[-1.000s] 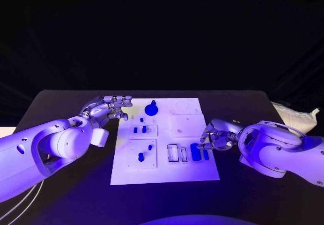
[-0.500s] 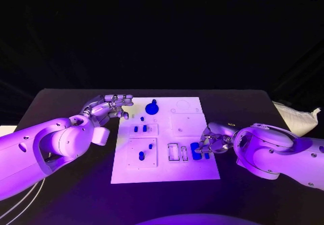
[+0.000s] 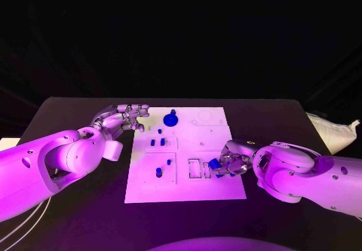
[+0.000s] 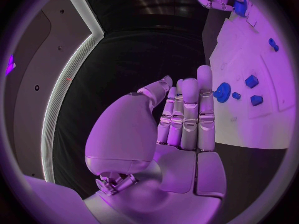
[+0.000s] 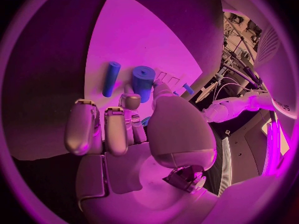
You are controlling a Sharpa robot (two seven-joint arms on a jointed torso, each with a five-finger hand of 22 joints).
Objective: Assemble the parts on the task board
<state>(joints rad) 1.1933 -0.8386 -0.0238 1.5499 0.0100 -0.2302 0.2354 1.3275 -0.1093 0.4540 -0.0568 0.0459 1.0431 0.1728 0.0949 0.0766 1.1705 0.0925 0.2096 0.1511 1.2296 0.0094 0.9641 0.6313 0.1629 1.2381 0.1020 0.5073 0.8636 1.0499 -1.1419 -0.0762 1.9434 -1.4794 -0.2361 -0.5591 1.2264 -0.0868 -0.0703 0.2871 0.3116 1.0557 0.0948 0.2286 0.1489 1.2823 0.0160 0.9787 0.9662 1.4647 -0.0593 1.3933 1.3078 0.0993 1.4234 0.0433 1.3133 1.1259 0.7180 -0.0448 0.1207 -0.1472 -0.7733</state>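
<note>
Now: black table | white task board centred | left hand fingers spread, released | right hand fingers' grasp unclear

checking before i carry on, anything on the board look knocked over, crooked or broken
Nothing stands out. The white board lies flat and square on the table, and the blue parts sit on it with none spilled onto the table.

Two glossy white arms, each ending in a silver hand

Beside the task board, bulky rounded shells cover both arms; thin pale cables trail under the left one. The left hand and right hand have segmented metallic fingers with smooth rounded tips
</note>
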